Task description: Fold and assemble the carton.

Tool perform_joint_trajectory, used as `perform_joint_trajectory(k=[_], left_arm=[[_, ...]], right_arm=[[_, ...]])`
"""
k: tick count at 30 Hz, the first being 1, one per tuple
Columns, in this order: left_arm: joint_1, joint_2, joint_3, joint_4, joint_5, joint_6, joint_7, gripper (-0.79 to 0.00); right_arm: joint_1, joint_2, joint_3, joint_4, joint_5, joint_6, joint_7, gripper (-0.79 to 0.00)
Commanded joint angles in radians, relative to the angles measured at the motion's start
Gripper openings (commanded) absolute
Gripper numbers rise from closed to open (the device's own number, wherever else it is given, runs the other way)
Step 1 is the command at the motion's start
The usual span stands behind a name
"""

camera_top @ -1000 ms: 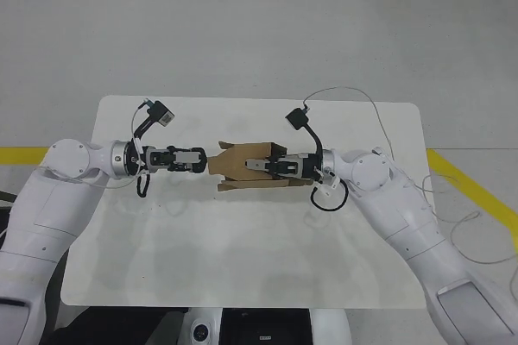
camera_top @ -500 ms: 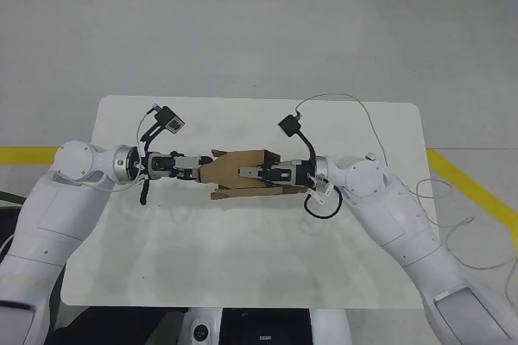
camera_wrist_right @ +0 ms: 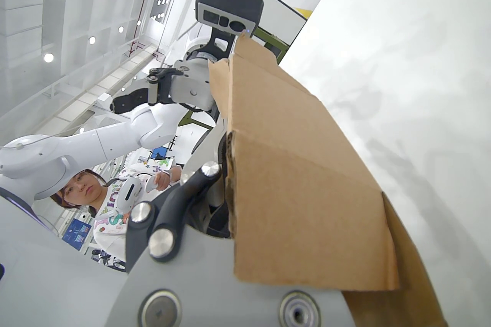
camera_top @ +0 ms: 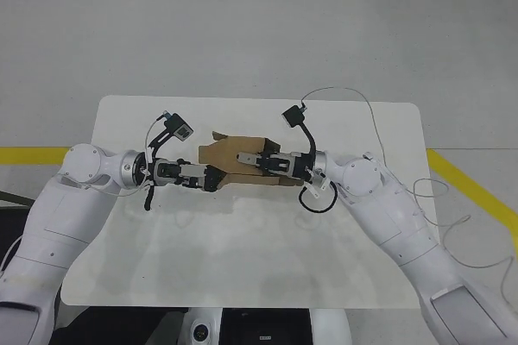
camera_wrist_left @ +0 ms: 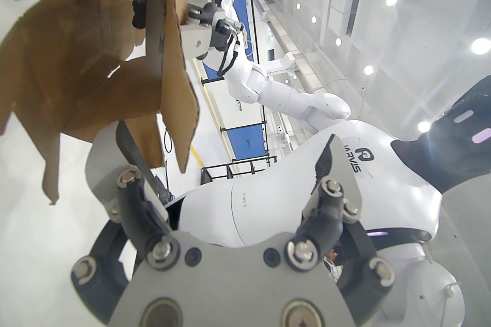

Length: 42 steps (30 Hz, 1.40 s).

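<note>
The right fingers [camera_wrist_left: 138,13] pinch a wall of the carton [camera_top: 229,150], one inside and one outside. The left fingers [camera_wrist_left: 132,160] are spread, close beside one flap. The carton is over the middle of the counter [camera_top: 242,259].

From above, the carton [camera_top: 229,148] hides the table [camera_top: 259,250] beneath it, but it hangs clear. In the right wrist view the carton runs past the picture's lower edge. Its wall covers one finger of the right gripper [camera_wrist_right: 234,160], and we see just the other finger [camera_wrist_right: 209,152] beside the cardboard. In the left wrist view the carton is cut by the picture's edge. One fingertip [camera_wrist_left: 126,140] of the left gripper [camera_wrist_left: 226,135] overlaps a hanging flap there, and we cannot tell whether they touch.
</note>
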Motion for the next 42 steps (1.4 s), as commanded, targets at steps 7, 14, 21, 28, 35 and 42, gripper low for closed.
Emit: perform_joint_trajectory(k=[7,14,21,28,35,42], left_arm=[[0.002,-0.008,0.002,-0.011,0.002,0.011,-0.008,0.0],[0.006,-0.014,0.002,-0.016,0.012,0.019,-0.022,0.0],[0.013,-0.017,-0.001,-0.022,0.021,0.025,-0.031,0.0],[0.02,-0.023,-0.001,-0.031,0.022,0.033,-0.038,0.0],[0.018,-0.026,-0.008,-0.022,0.029,0.034,-0.039,0.0],[0.018,-0.028,-0.022,-0.02,0.033,0.035,-0.041,0.0]], right_arm=[[-0.001,-0.011,-0.004,-0.003,-0.003,-0.005,-0.036,-0.785],[-0.003,-0.021,-0.005,0.0,-0.015,-0.011,-0.072,-0.785],[-0.004,-0.028,0.003,0.0,-0.032,-0.017,-0.094,-0.785],[-0.013,-0.036,0.0,-0.014,-0.018,-0.023,-0.097,-0.785],[-0.014,-0.049,-0.018,-0.002,0.019,-0.021,-0.079,-0.785],[-0.014,-0.059,-0.03,0.017,0.046,-0.008,-0.047,-0.785]])
